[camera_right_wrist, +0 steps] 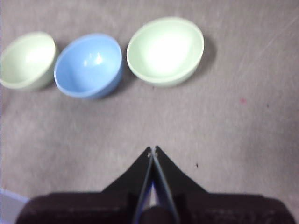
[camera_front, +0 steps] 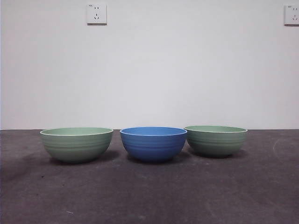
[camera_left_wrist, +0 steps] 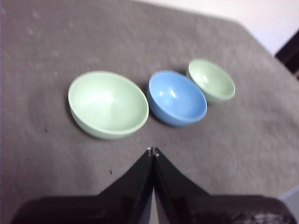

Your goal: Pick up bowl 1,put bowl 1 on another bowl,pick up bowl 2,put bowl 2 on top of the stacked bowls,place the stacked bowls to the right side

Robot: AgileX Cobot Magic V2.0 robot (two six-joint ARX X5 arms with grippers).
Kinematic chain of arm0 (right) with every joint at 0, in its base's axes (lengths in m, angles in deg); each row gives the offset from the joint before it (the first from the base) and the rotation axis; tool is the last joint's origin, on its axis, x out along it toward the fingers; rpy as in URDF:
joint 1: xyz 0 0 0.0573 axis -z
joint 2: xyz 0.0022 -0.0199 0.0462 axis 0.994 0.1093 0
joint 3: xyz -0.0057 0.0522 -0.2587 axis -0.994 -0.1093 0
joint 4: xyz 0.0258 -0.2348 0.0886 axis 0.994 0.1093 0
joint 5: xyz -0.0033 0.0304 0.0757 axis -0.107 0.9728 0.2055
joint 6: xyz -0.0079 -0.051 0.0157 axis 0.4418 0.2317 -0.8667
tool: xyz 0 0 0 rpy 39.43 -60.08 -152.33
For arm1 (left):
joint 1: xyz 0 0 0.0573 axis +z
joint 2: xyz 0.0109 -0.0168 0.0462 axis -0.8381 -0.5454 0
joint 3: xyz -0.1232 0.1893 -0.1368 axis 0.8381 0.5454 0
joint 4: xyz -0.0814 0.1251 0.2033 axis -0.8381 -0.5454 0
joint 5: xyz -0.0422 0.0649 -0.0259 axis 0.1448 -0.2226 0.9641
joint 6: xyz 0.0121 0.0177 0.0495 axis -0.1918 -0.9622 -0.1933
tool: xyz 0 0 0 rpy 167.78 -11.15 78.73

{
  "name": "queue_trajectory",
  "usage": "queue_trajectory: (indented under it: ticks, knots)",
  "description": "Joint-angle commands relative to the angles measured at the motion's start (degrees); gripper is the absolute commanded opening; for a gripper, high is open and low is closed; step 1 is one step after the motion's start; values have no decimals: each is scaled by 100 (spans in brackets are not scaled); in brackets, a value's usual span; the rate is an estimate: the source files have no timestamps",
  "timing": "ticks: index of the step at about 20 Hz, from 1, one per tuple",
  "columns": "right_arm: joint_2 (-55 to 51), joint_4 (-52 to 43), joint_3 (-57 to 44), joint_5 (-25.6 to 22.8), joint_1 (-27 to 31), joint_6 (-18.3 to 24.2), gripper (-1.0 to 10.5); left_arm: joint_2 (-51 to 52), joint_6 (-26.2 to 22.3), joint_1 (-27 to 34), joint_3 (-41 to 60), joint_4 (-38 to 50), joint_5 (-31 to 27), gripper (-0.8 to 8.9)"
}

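Observation:
Three ribbed bowls stand in a row on the dark table, none stacked. In the front view a pale green bowl (camera_front: 76,143) is on the left, the blue bowl (camera_front: 153,143) in the middle and a second pale green bowl (camera_front: 216,139) on the right. The left wrist view shows the left green bowl (camera_left_wrist: 108,104) nearest, then the blue bowl (camera_left_wrist: 177,97) and the far green bowl (camera_left_wrist: 211,80). My left gripper (camera_left_wrist: 153,151) is shut, above the table short of the bowls. My right gripper (camera_right_wrist: 153,150) is shut too, nearest the right green bowl (camera_right_wrist: 165,50), with the blue bowl (camera_right_wrist: 88,65) beyond it.
The grey table (camera_front: 149,196) runs to a white wall with two sockets (camera_front: 96,14). The table's edge and a dark object (camera_left_wrist: 289,51) show in the left wrist view. Neither arm appears in the front view.

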Motion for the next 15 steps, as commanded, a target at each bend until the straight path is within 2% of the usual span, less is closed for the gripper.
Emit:
queue_trajectory:
  ticks: [1, 4, 9, 10, 11, 12, 13, 14, 15]
  knots:
    - [229, 387, 221, 13, -9, 354, -11, -404, -680, 7, -361, -511, 61, -8]
    - [420, 625, 319, 11, -9, 380, -11, -841, -1200, 2, -756, -1226, 186, -8]
    - [466, 605, 319, -4, -9, 387, 12, -953, -1287, 4, -798, -1322, 170, 6]
    - [466, 579, 319, -7, -9, 385, 69, -953, -1283, 4, -798, -1322, 170, 68]
    - [466, 542, 319, -4, -9, 361, 182, -953, -1281, 4, -798, -1327, 170, 233]
    - [466, 501, 319, -4, -9, 315, 302, -953, -1279, 4, -798, -1322, 170, 446]
    - [470, 459, 319, -4, -9, 249, 423, -953, -1279, 4, -798, -1296, 168, 593]
    - [476, 437, 319, -7, -9, 177, 512, -953, -1279, 4, -798, -1268, 153, 622]
    - [476, 431, 319, -7, -9, 162, 540, -953, -1281, 4, -798, -1244, 133, 622]
